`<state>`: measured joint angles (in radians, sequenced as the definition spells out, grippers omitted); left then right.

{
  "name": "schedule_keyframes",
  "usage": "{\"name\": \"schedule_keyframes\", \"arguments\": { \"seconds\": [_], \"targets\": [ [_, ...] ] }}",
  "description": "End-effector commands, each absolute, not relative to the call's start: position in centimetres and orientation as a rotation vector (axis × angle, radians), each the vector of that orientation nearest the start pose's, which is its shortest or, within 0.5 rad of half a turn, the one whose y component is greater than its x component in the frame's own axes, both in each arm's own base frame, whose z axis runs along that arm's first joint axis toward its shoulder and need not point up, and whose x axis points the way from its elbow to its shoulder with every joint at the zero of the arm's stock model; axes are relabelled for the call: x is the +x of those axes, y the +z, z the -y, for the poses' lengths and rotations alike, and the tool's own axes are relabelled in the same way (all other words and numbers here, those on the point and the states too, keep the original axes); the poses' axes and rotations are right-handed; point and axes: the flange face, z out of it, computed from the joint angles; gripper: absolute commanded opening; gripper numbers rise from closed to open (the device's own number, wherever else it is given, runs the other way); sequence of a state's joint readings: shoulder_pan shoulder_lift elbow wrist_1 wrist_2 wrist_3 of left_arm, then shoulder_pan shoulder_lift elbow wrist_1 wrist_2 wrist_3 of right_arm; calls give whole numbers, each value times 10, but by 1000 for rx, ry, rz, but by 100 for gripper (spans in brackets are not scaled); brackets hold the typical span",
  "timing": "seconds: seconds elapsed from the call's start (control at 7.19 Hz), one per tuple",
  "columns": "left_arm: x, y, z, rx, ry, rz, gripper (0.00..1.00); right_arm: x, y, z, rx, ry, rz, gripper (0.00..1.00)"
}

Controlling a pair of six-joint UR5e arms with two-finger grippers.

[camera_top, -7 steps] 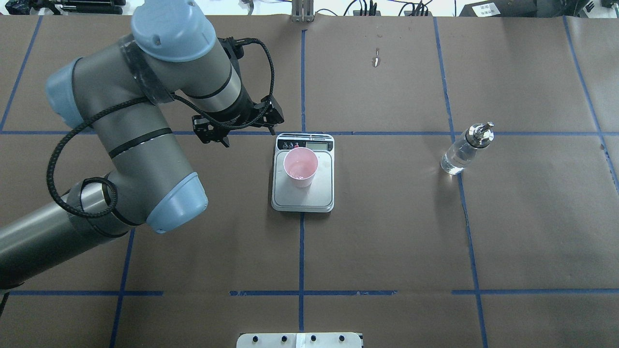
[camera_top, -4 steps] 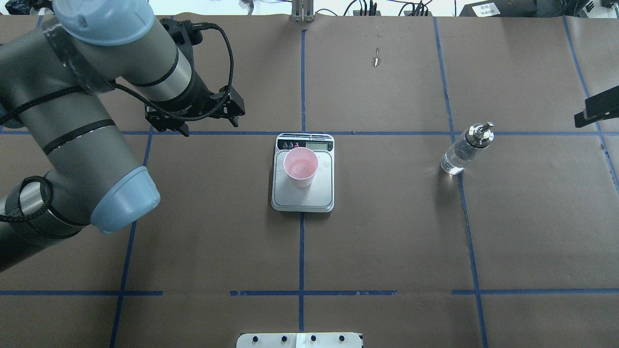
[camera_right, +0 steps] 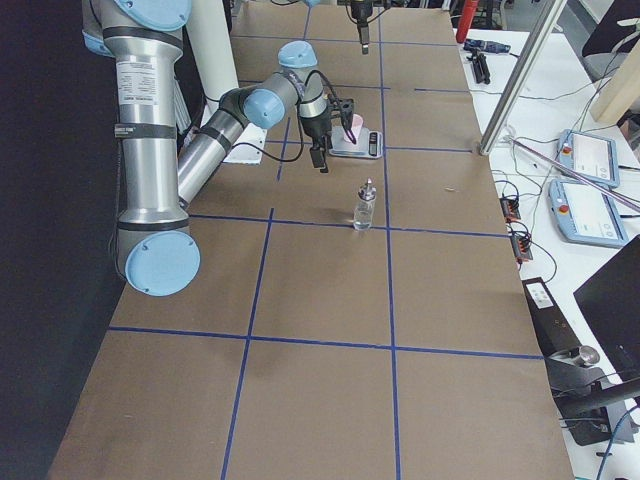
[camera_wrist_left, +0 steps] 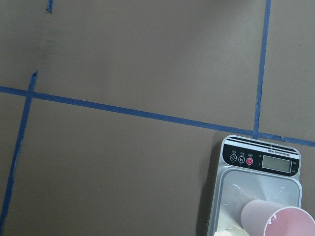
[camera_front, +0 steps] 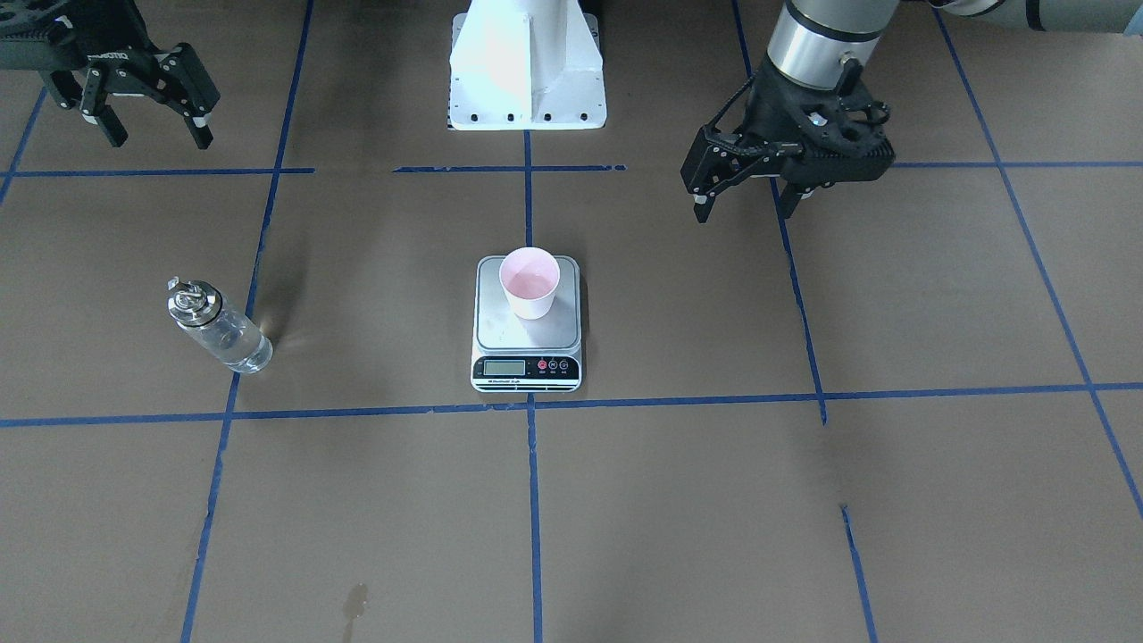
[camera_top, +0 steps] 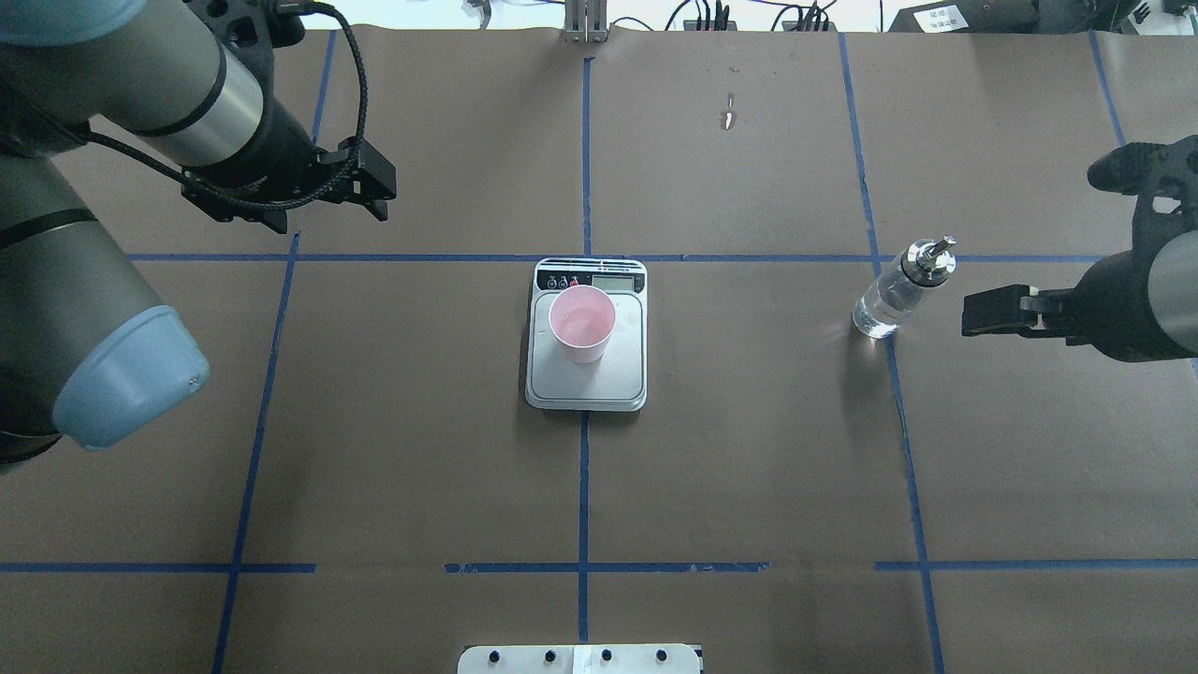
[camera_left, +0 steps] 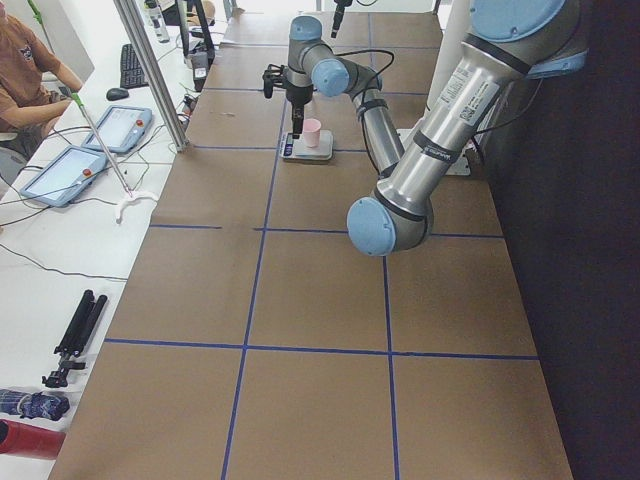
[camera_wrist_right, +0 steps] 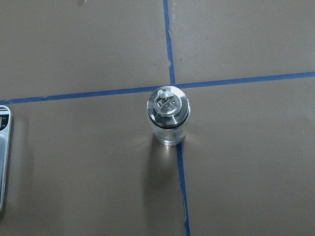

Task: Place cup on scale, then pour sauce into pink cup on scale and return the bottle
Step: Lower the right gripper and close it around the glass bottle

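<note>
1. The table (camera_top: 749, 468) is covered in brown paper and split into squares by blue tape (camera_top: 582, 487)
2. The left arm (camera_top: 56, 271) comes in from the left with its elbow bent and reaches toward the far left part of the table
3. The right arm (camera_top: 1151, 300) shows only at the right edge of the overhead view, pointing in toward the middle
4. The left gripper (camera_front: 748, 207) hangs above the paper, left of and farther out than the scale (camera_top: 587, 388) and well apart from it. Its fingers are spread and there is nothing between them
5. The right gripper (camera_front: 161, 134) is raised on the right side, near the bottle (camera_top: 894, 295) but clear of it. Its fingers are spread wide and empty, and its wrist camera has the bottle in the middle of its view
6. The scale lies flat at the table's centre on a crossing of tape lines, with its black strip at the far end. The strip carries a small display (camera_front: 504, 367), whose digits are too small to read, and round buttons, one of them red
7. The bottle stands upright on a tape line well to the right of the scale, with a shiny metal cap (camera_top: 927, 259) on top. Nothing touches it
8. The cup (camera_top: 581, 323) stands upright on the steel plate (camera_top: 625, 346), near its middle, mouth up. I cannot tell whether there is anything inside
9. The sauce (camera_top: 878, 314) is clear liquid inside the bottle
</note>
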<state>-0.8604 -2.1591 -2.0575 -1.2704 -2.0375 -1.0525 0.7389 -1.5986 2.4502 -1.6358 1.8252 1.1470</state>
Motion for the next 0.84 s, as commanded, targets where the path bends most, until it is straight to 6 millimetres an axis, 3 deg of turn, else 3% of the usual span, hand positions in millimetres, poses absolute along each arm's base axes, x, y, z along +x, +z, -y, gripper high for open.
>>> {"name": "schedule_keyframes", "arguments": {
  "seconds": [0.0, 0.56, 0.7],
  "targets": [
    [275, 178, 483, 169, -101, -835, 100, -210, 325, 311, 333, 189, 834, 100],
    [272, 175, 480, 178, -98, -843, 100, -223, 335, 322, 368, 199, 828, 100],
    [271, 174, 478, 180, -95, -846, 100, -233, 325, 332, 391, 193, 855, 100]
  ]
}}
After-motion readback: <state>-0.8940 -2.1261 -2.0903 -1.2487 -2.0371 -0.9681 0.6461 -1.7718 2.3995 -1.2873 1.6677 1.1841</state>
